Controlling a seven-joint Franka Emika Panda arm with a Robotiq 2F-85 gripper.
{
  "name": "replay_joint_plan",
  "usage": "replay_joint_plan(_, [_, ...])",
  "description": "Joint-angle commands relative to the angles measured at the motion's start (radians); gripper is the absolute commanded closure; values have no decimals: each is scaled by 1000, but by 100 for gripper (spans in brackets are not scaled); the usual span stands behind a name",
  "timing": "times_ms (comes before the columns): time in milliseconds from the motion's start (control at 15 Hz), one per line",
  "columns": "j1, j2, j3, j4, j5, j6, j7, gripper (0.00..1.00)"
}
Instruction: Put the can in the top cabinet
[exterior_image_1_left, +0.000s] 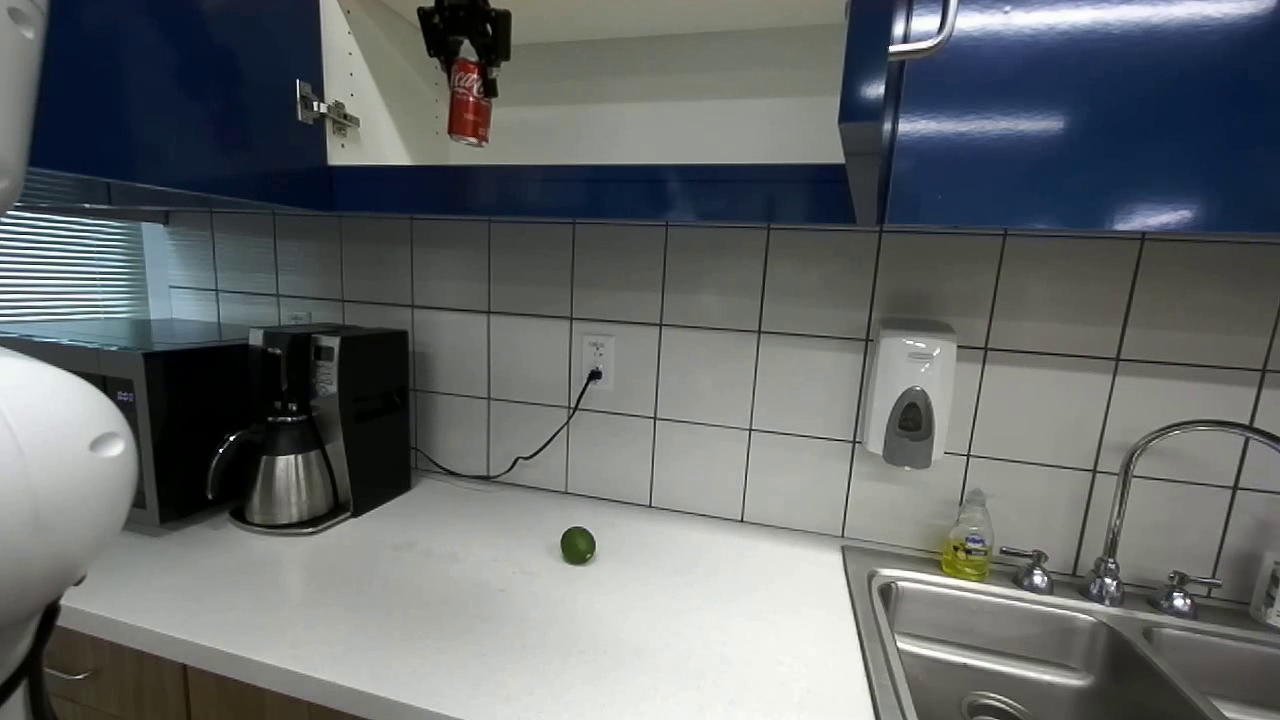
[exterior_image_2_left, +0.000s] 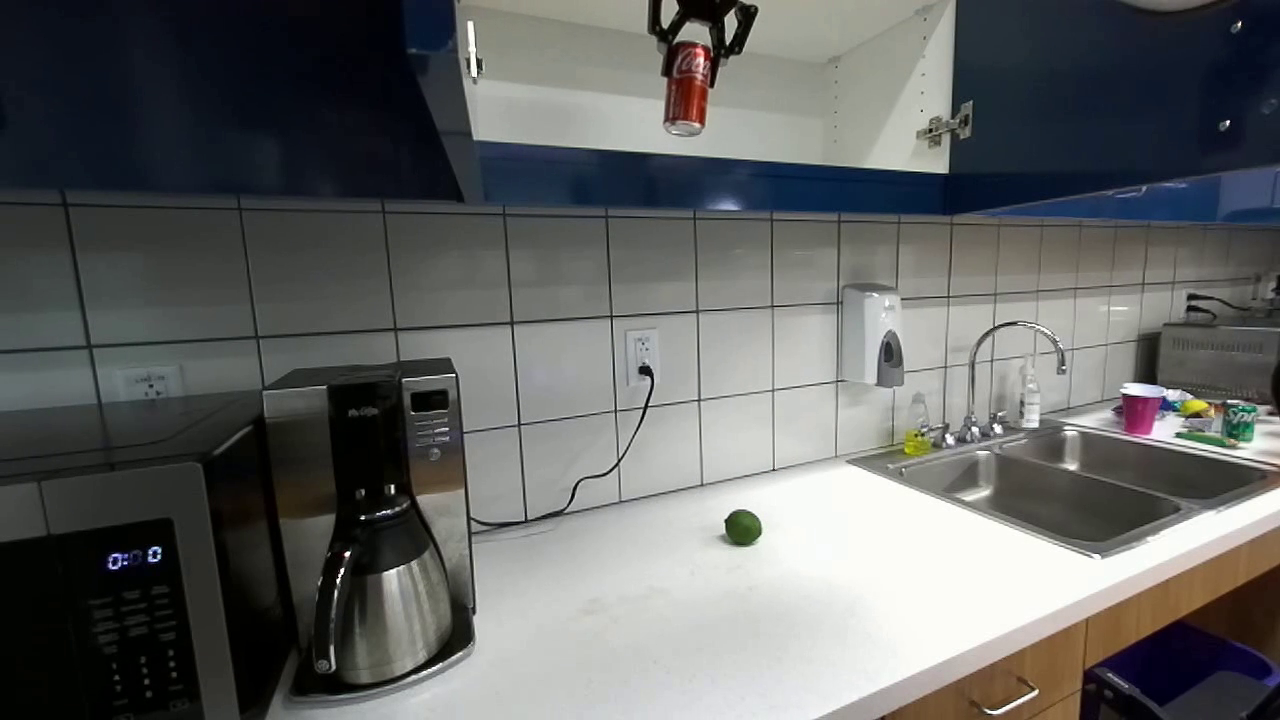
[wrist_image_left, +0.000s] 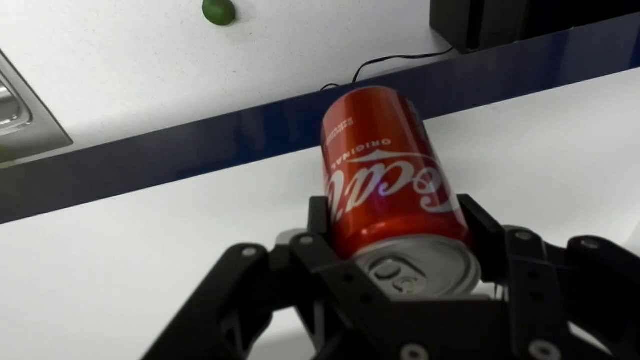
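You've got one red can (exterior_image_2_left: 687, 90), one green fruit (exterior_image_1_left: 578, 546), one coffee maker (exterior_image_2_left: 435, 480), one microwave (exterior_image_2_left: 120, 565), plus one green can (exterior_image_2_left: 1240, 421) out past the two-basin sink (exterior_image_2_left: 1050, 500). Your jaws point down, clamped around the red can's upper half, holding it slightly tilted up at the mouth of the open cabinet (exterior_image_1_left: 590, 190); can't tell if it's inside or just in front. Green fruit, coffee maker and microwave sit on your white surface (exterior_image_1_left: 690, 615), white tiles (exterior_image_1_left: 705, 380) behind.

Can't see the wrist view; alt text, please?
The pincer grips the red can, its tab end in the foreground. Beyond, the top cabinet's blue edge divides its white interior, lower in the picture, from the counter and a green fruit, above.
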Motion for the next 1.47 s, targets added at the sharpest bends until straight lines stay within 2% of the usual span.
replay_joint_plan(0, [15,92,-4,162,-29,-64,38,62])
replay_joint_plan(400, [18,159,-9,232,-57,-69,43,62])
replay_joint_plan(1333, [17,224,-27,291,-54,-57,50,62])
replay_joint_plan(1400, [17,227,-27,293,-54,-57,53,12])
